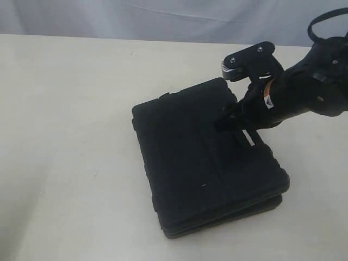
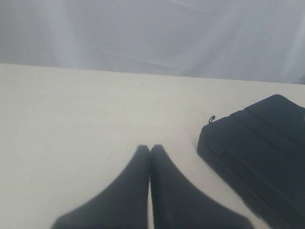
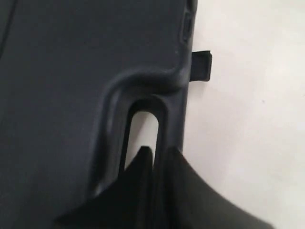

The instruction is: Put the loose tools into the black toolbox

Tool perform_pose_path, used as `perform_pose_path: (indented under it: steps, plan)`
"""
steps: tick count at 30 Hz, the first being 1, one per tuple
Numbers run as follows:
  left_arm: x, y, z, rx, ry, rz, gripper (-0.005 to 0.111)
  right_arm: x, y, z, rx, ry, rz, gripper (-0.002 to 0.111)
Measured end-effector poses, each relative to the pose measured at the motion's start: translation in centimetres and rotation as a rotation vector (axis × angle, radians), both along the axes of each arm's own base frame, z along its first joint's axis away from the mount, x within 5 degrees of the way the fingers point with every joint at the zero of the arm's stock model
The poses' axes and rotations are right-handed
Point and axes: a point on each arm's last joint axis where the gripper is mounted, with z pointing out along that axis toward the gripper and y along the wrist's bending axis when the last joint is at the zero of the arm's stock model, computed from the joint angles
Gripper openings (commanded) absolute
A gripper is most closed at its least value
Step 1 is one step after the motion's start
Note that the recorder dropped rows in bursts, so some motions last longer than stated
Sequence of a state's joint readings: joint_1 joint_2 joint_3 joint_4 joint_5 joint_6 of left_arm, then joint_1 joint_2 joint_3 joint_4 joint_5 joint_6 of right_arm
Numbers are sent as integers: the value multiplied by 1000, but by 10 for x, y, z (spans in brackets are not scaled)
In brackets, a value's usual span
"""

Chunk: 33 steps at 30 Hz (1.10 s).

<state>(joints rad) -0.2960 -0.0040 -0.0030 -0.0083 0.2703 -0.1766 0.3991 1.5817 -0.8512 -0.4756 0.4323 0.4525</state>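
The black toolbox (image 1: 201,174) lies closed and flat on the table, and its corner also shows in the left wrist view (image 2: 257,143). My right gripper (image 1: 236,122) is at its slot handle on the far right edge. In the right wrist view (image 3: 159,155) the nearly shut fingers are over the slot and the handle bar (image 3: 164,119) of the toolbox (image 3: 57,71). My left gripper (image 2: 150,149) is shut and empty over bare table, left of the case. No loose tools are in view.
The cream table (image 1: 70,136) runs to a pale cloth backdrop (image 1: 163,19) at the far edge. A small black latch tab (image 3: 202,67) sticks out from the case's side near the handle. My right arm (image 1: 310,87) hangs over the table's right part.
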Motion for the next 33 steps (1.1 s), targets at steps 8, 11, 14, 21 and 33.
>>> perform_pose_path:
  steps: [8,11,14,21,33]
  plan:
    - [0,0,0,0,0,0,0,1,7,5,52,-47,24,0]
    - [0,0,0,0,0,0,0,-8,25,14,76,-80,91,0]
    - [0,0,0,0,0,0,0,-22,46,2,70,-41,176,0]
    - [0,0,0,0,0,0,0,-17,52,-21,62,2,191,0]
    - [0,0,0,0,0,0,0,-33,37,51,124,-244,204,-1]
